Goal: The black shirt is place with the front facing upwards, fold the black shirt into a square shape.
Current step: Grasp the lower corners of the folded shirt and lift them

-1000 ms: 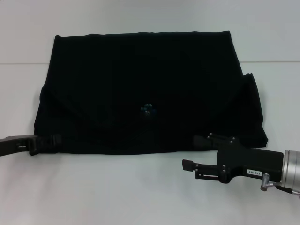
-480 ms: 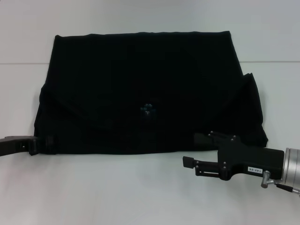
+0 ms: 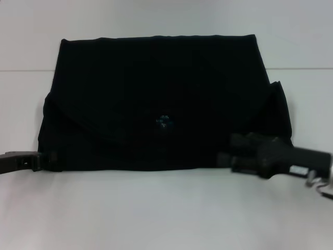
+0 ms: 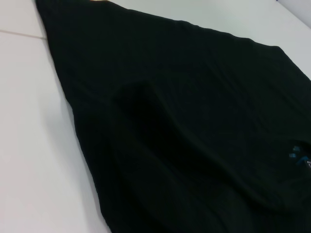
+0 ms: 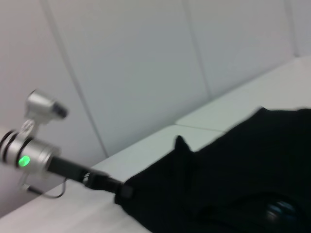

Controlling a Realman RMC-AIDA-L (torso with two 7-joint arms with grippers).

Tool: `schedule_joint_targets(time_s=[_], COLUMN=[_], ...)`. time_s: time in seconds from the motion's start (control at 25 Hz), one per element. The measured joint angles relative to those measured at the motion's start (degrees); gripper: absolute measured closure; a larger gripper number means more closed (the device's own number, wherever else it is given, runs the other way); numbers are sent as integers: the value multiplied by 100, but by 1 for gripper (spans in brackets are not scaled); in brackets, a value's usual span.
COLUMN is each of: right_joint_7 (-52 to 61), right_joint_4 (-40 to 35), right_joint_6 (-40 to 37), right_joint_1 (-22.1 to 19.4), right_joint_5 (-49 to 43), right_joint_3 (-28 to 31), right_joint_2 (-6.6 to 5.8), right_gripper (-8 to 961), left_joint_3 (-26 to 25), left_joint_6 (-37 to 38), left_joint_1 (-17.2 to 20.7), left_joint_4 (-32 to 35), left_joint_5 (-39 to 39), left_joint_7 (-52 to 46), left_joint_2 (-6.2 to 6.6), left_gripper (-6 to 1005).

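The large black soft-cloth shirt (image 3: 156, 99) lies part-folded on the white table (image 3: 156, 213). The left end effector (image 3: 46, 160) and right end effector (image 3: 237, 153) sit at its near corners, seemingly for another fold; the right is open and empty, but I cannot tell the left's grip.

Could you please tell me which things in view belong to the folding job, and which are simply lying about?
Job:
- large black soft-cloth shirt, partly folded
- left gripper, at its near left corner
- right gripper, at its near right edge

Lying about:
- nothing; only the white table beneath
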Motion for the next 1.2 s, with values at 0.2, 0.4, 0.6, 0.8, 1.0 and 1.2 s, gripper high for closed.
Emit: schedule_joint_targets(time_s=[0.2, 0.4, 0.6, 0.8, 1.0, 1.2], right_joint_7=[2605, 5132, 6808, 7087, 7089, 6995], right_joint_4=[-1124, -1952, -2267, -2126, -1632, -1205], right_joint_6=[-5, -149, -142, -58, 421, 766], right_joint_1=[-180, -44, 508, 1014, 1221, 1335], right_joint_5=[-378, -1174, -2729, -3957, -4321, -4358], right_joint_3=[32, 82, 466, 497, 399, 383], right_joint_2=[-288, -751, -859, -749, -710, -658], right_gripper=[94, 96, 97, 98, 99, 100], left_joint_3=[-33, -44, -44, -43, -43, -43], left_joint_6=[38, 46, 52, 54, 61, 63], left_joint_1=[-8, -9, -30, -39, -17, -16], left_joint_4=[1, 16, 17, 6, 16, 14], left_joint_5=[-1, -35, -44, -33, -29, -31], left_joint_7=[2, 4, 11, 13, 13, 13], left_joint_2=[13, 30, 35, 44, 43, 42], left_gripper=[944, 943, 943, 943, 942, 942])
